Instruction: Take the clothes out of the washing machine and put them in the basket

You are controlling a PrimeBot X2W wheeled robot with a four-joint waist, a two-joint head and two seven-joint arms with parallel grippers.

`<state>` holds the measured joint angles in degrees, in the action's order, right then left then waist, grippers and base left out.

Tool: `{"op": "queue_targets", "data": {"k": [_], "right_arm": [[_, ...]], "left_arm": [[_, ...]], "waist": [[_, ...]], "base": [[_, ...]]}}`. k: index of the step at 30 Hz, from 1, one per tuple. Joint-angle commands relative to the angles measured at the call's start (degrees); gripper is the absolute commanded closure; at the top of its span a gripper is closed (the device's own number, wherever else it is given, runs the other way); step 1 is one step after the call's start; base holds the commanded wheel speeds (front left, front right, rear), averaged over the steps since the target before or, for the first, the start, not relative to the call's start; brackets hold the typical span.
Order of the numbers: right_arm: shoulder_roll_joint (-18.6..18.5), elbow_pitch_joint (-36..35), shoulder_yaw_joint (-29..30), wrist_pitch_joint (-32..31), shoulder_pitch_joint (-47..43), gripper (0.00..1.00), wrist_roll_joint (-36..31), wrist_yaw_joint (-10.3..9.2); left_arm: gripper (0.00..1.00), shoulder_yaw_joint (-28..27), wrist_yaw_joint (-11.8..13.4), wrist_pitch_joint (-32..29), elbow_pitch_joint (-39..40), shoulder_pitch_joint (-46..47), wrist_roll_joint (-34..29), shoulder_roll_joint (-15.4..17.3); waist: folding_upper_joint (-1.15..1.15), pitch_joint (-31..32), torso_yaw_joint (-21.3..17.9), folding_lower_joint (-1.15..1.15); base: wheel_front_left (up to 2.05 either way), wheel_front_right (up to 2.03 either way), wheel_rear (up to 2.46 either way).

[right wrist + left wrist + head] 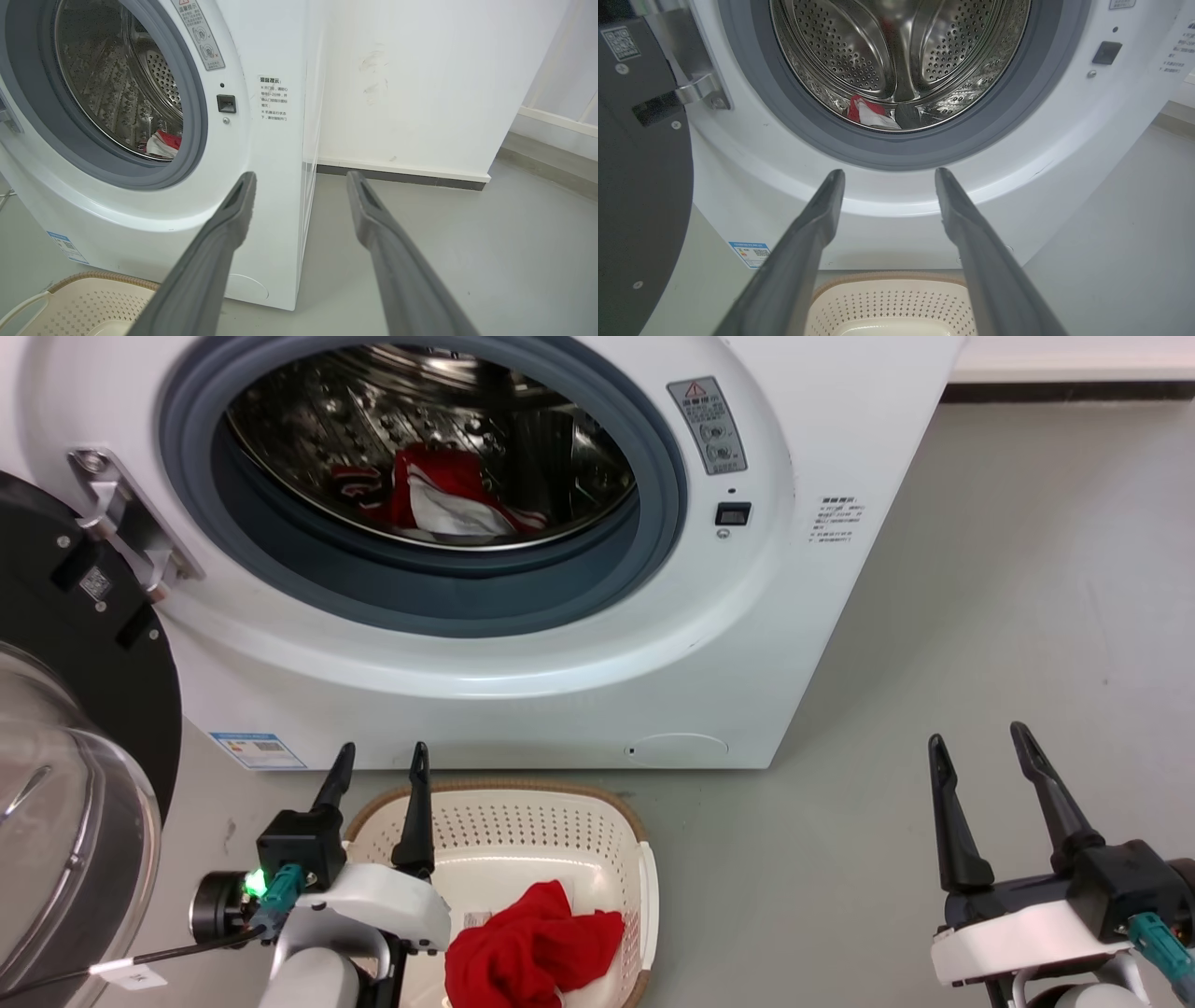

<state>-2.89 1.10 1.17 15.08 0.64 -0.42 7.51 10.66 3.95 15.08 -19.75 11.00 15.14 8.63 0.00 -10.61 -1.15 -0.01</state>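
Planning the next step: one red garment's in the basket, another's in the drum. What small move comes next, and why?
Probably lift the left gripper toward the open washing machine: it is open, empty, above the basket and aimed at the jersey lying inside.

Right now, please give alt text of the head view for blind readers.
An open white washing machine holds a red-and-white garment in its drum; before it, a cream basket holds a red garment. The left gripper and right gripper are open, empty.
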Motion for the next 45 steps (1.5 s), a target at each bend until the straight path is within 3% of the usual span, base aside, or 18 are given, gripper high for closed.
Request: {"op": "queue_targets", "data": {"k": [1, 12, 22, 33, 45], "right_arm": [[0.0, 0.1, -0.2, 0.1, -1.0, 0.0, 0.0, -0.04], [0.0, -0.3, -1.2, 0.1, 0.3, 0.0, 0.6, -0.04], [0.0, -1.5, -1.2, 0.1, 4.9, 0.0, 0.8, -0.04], [0.1, -2.7, -1.3, 0.1, 11.2, 0.0, 2.9, -0.04], [0.1, -3.9, -1.0, 0.1, 15.9, 0.0, 5.9, -0.04]], "left_arm": [[0.0, -1.3, -0.4, 0.1, 1.4, -0.6, -1.5, -0.5], [0.0, -5.6, -2.4, 0.1, -2.3, 5.1, -3.8, -1.0], [0.0, -4.6, -5.4, -1.4, -15.2, 25.4, -5.9, 2.3], [0.0, -2.2, -8.1, -11.0, -30.1, 51.4, -7.9, 6.6], [0.0, 0.4, -10.5, -26.3, -42.6, 73.6, -8.5, 12.1]], "waist": [[0.0, 1.1, 0.2, 0.01], [0.0, 0.4, -1.4, 0.01], [0.0, -8.9, -4.0, 0.01], [0.0, -21.3, -7.5, 0.01], [0.0, -31.4, -11.1, 0.01]], "base": [[0.0, 0.0, 0.0], [0.0, 0.0, 0.0], [0.0, 0.0, 0.0], [0.0, 0.0, 0.0], [0.0, 0.0, 0.0]]}}
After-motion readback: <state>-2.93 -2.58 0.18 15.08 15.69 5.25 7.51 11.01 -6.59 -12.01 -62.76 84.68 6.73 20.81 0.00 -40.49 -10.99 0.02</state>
